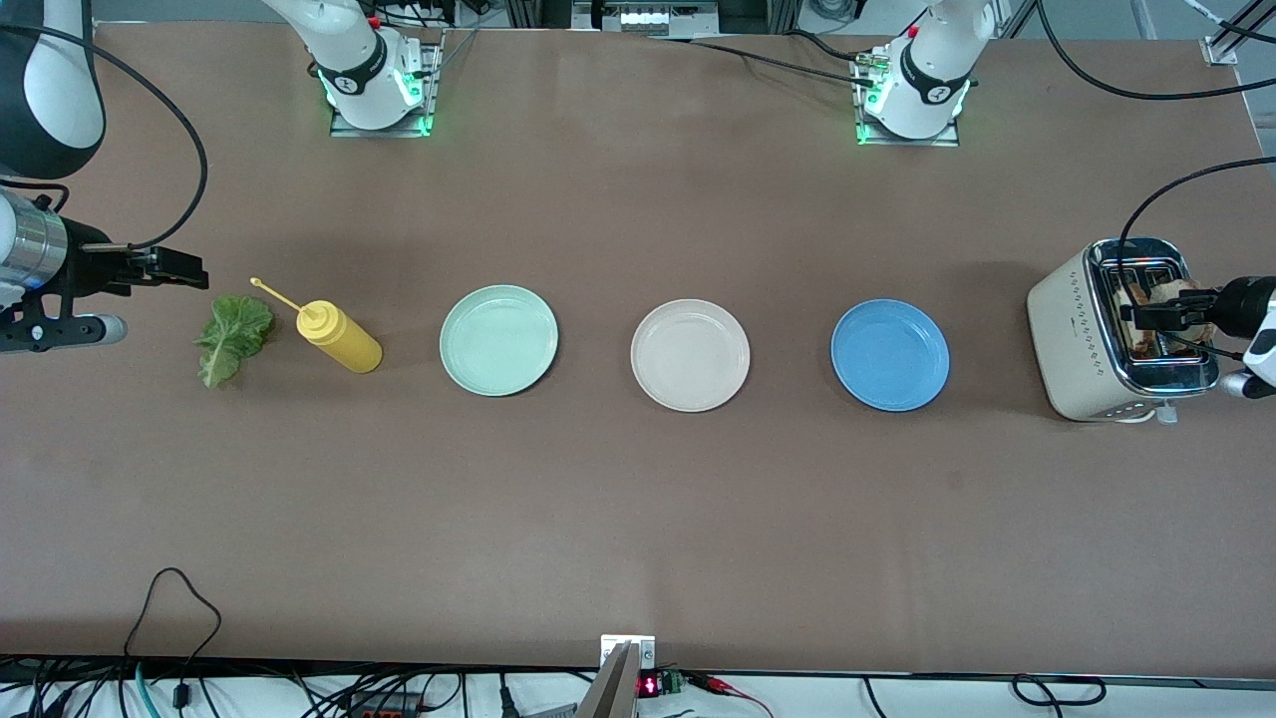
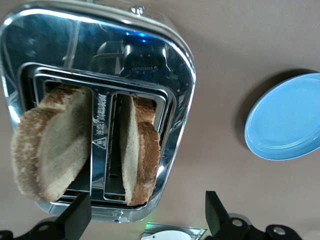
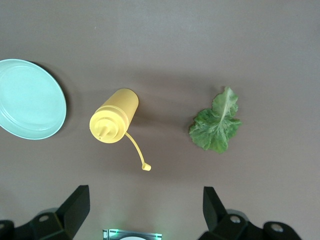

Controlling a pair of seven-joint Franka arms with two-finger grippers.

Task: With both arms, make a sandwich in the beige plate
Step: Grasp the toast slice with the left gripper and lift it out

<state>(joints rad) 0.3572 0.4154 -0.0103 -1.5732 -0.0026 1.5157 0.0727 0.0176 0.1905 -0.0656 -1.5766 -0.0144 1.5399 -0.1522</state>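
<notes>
The beige plate [image 1: 690, 355] sits bare mid-table between two other plates. Two slices of toasted bread stand in the slots of a toaster [image 1: 1072, 334] at the left arm's end; the left wrist view shows one slice [image 2: 52, 145] and the other [image 2: 140, 150]. My left gripper [image 1: 1146, 316] [image 2: 147, 220] hovers open over the toaster, holding nothing. A green lettuce leaf [image 1: 233, 337] [image 3: 216, 122] lies at the right arm's end. My right gripper [image 1: 184, 271] [image 3: 145, 212] hangs open and empty over the table beside the leaf.
A yellow squeeze bottle [image 1: 339, 336] [image 3: 114, 116] stands upright between the lettuce and a mint green plate [image 1: 498, 339] [image 3: 27, 100]. A blue plate [image 1: 890, 355] [image 2: 287, 117] sits between the beige plate and the toaster. Cables trail at the table's near edge.
</notes>
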